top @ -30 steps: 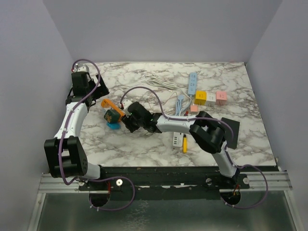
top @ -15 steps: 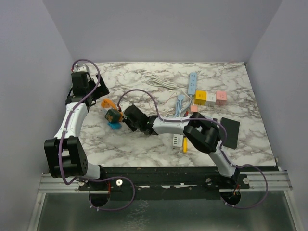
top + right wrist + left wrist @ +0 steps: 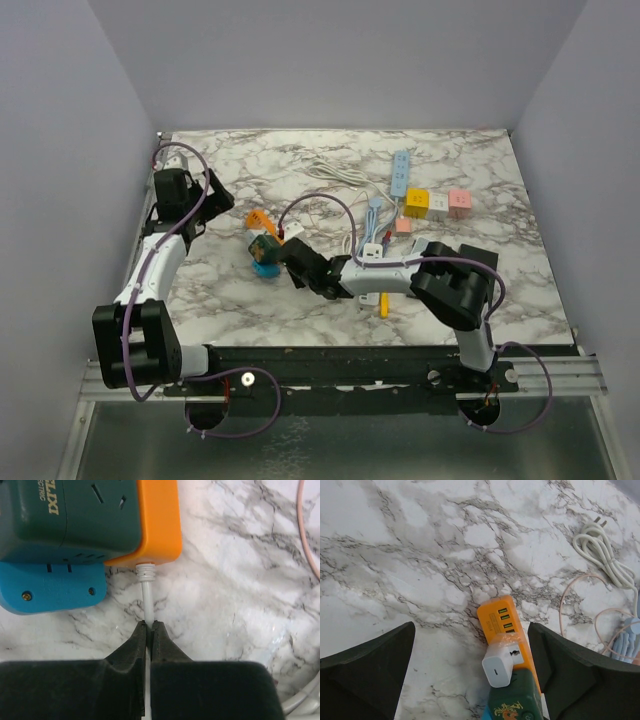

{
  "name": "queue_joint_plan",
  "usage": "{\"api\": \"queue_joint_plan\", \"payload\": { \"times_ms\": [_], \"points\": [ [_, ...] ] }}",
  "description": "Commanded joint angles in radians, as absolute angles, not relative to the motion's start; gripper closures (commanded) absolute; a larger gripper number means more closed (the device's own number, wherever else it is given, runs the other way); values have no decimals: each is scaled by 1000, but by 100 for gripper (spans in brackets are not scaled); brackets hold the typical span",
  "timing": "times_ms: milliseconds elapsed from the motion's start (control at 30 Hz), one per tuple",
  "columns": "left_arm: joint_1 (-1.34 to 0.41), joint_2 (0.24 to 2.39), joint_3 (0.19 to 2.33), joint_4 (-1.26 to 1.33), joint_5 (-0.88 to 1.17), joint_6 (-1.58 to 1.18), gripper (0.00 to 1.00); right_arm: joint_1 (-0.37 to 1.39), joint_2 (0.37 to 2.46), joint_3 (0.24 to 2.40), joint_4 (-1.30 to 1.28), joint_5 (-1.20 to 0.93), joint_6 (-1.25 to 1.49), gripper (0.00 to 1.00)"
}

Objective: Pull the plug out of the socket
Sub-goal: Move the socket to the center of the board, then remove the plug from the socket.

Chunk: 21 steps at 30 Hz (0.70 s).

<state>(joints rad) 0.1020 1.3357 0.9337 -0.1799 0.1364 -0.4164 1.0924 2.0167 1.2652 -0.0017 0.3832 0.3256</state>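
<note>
Right gripper (image 3: pixel 148 625) pinches the orange plastic power strip's (image 3: pixel 157 525) white cord (image 3: pixel 146 597); left gripper (image 3: pixel 470 630) gapes empty over the white cube plug (image 3: pixel 497 667).

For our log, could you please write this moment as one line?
right end effector shut on white cord; left end effector open near orange strip; white plug seated

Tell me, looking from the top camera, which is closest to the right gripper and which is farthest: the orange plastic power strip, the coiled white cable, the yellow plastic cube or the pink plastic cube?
Starting from the right gripper:
1. orange plastic power strip, right beside it, back-left.
2. coiled white cable, toward the back.
3. yellow plastic cube, off to the right.
4. pink plastic cube, farther right again.
</note>
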Motion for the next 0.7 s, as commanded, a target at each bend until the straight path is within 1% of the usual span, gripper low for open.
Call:
{"api": "queue_joint_plan", "payload": {
  "times_ms": [0, 300, 533, 667],
  "points": [
    [62, 1306, 863, -79, 236, -502, 1, 1136, 1968, 1211, -67, 521, 474, 99],
    [28, 1325, 724, 18, 411, -580, 1, 1163, 1965, 1180, -79, 517, 569, 99],
    [-28, 1408, 744, 20, 478, -567, 15, 1165, 1957, 1167, -71, 524, 573, 99],
    [-36, 1426, 741, 20, 485, -564, 18, 1165, 1957, 1166, -71, 523, 578, 99]
  ]
}}
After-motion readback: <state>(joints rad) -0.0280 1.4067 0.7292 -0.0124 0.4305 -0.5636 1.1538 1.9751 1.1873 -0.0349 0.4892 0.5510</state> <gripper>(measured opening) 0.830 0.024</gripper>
